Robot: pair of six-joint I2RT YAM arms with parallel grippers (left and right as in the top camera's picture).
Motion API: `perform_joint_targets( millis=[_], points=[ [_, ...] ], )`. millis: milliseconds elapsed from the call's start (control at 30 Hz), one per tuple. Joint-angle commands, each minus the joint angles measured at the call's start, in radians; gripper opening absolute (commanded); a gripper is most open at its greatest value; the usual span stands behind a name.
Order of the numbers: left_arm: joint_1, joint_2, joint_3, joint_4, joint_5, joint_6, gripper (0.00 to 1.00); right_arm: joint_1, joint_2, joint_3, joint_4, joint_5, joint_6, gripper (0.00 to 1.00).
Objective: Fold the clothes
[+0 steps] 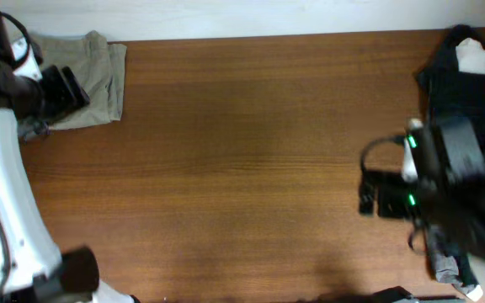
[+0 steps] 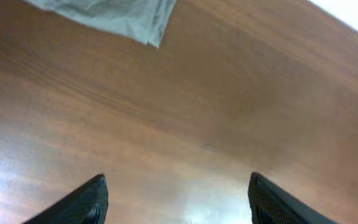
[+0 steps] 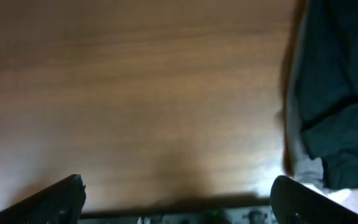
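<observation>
The khaki shorts point(image 1: 91, 71) lie as a compact, creased rectangle at the 10 o'clock corner of the glossy wood-grain table point(image 1: 251, 151). The left gripper point(image 2: 176, 190) hovers with its black jaws spread wide and empty. The right gripper point(image 3: 176, 193) gapes just as wide, also empty, beside rumpled black garments point(image 1: 470, 93) at 3 o'clock.

Plain light khaki-beige shorts point(image 1: 91, 67) sit against a reddish-brown surface point(image 1: 242, 168) streaked with darker wood grain. The garments point(image 1: 470, 101) are black, the small cloth point(image 1: 481, 57) white. The left arm point(image 1: 7, 202) is white with black joints, and the right arm point(image 1: 457, 160) is black with green lights point(image 1: 411, 141). The left tool point(image 2: 176, 186) and right tool point(image 3: 178, 186) have black fingers.
</observation>
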State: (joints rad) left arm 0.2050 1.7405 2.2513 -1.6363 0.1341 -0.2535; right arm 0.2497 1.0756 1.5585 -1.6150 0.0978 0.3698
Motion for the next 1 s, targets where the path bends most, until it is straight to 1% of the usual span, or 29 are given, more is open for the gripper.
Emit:
perform_joint_targets(
  millis=[0, 67, 133, 167, 200, 267, 333, 400, 667, 733, 833, 967],
  points=[
    [-0.108, -0.241, -0.33, 0.204, -0.04, 0.015, 0.72, 0.007, -0.183, -0.2, 0.143, 0.076, 0.031, 0.98],
    [-0.172, -0.386, -0.562, 0.42, -0.076, 0.01, 0.99, 0.007, -0.26, -0.29, 0.255, 0.076, 0.032, 0.99],
    [-0.204, -0.511, -0.784, 0.647, -0.082, 0.008, 0.99, 0.007, -0.307, -0.361, 0.391, 0.087, 0.031, 0.98],
    [-0.204, -0.548, -0.861, 0.718, -0.082, 0.008, 0.99, 0.007, -0.306, -0.378, 0.432, 0.143, 0.032, 0.99],
    [-0.204, -0.561, -0.894, 0.742, -0.082, 0.008, 0.99, 0.006, -0.3, -0.385, 0.45, 0.176, 0.032, 0.99],
    [-0.204, -0.563, -0.946, 0.766, -0.082, 0.008, 0.99, 0.005, -0.266, -0.385, 0.464, 0.255, 0.031, 0.99],
    [-0.204, -0.538, -0.958, 0.757, -0.082, 0.008, 0.99, 0.005, -0.235, -0.386, 0.463, 0.275, 0.031, 0.99],
    [-0.204, -0.523, -0.958, 0.749, -0.082, 0.008, 0.99, 0.005, -0.216, -0.385, 0.472, 0.281, 0.031, 0.99],
    [-0.204, -0.502, -0.958, 0.742, -0.082, 0.008, 0.99, 0.005, -0.212, -0.385, 0.632, 0.27, 0.032, 0.99],
    [-0.204, -0.502, -0.958, 0.742, -0.082, 0.008, 0.99, 0.005, -0.21, -0.385, 0.616, 0.27, 0.031, 0.99],
    [-0.204, -0.502, -0.958, 0.742, -0.082, 0.008, 0.99, 0.005, -0.209, -0.385, 0.509, 0.262, 0.031, 0.99],
    [-0.204, -0.502, -0.958, 0.741, -0.082, 0.008, 0.99, 0.005, -0.209, -0.385, 0.534, 0.267, 0.031, 0.99]
  ],
)
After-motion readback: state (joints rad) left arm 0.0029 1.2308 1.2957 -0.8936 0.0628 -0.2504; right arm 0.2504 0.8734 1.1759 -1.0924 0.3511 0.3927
